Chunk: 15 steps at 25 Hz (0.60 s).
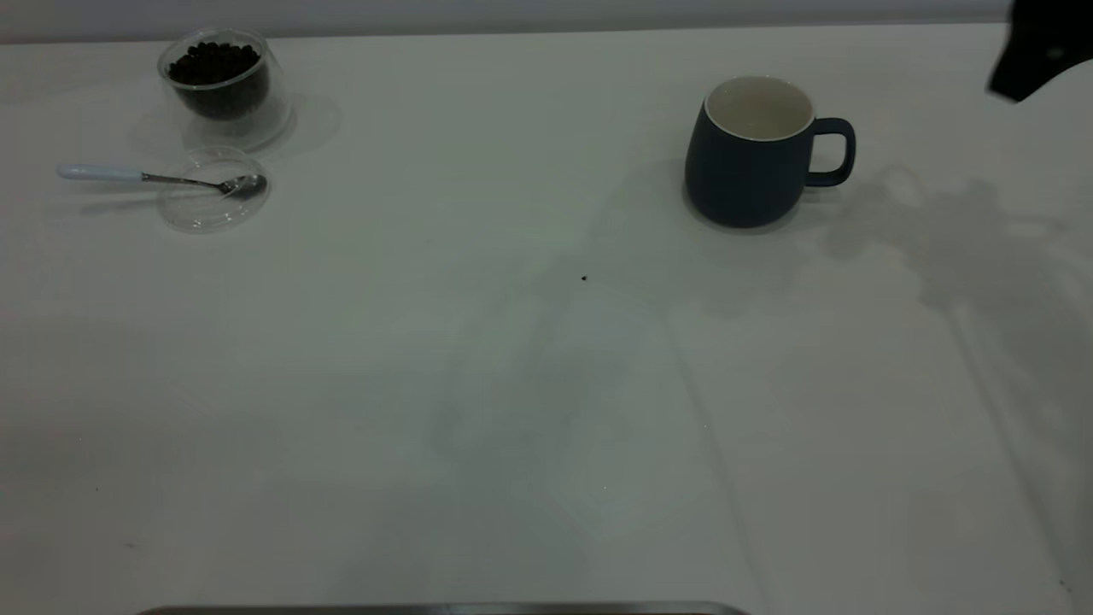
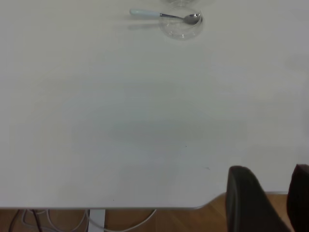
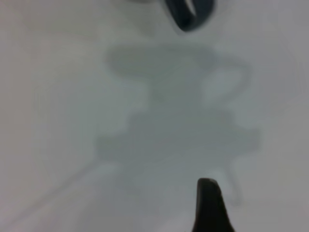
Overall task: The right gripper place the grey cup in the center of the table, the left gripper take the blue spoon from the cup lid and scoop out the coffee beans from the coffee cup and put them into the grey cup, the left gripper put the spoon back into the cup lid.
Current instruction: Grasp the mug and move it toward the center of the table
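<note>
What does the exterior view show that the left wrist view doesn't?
Only exterior: the grey cup standing upright right of centre, empty, and the coffee cup with beans behind the lid. Only left wrist: the left gripper above the table's edge, with floor and cables below. Both: the spoon, its bowl resting in the lid, on the table.

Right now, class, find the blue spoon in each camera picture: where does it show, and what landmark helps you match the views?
Exterior view: the blue spoon lies at far left, bowl resting in the cup lid, handle pointing outward over the table.
Left wrist view: the spoon shows at the top edge, bowl in the lid.
Right wrist view: not in it.
Shared landmark: the cup lid.
</note>
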Available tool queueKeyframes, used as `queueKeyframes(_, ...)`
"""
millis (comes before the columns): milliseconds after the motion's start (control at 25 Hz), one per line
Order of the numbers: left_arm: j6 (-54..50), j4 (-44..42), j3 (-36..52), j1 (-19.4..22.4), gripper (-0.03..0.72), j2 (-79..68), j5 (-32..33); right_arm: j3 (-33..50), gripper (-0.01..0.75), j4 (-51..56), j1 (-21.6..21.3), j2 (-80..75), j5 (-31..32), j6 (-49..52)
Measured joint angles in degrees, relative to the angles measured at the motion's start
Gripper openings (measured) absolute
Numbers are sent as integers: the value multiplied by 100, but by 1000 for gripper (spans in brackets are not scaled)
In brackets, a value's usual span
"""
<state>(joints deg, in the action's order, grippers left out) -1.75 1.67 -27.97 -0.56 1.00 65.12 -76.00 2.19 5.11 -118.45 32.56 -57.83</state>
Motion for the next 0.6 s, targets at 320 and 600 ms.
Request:
queueKeyframes(320, 0, 0, 0, 0, 280, 0, 0, -1169, 459, -6, 213, -1205, 17, -686)
queueKeyframes(600, 0, 0, 0, 0, 280, 0, 0, -1500, 459, 5, 569, -1549, -19, -1064)
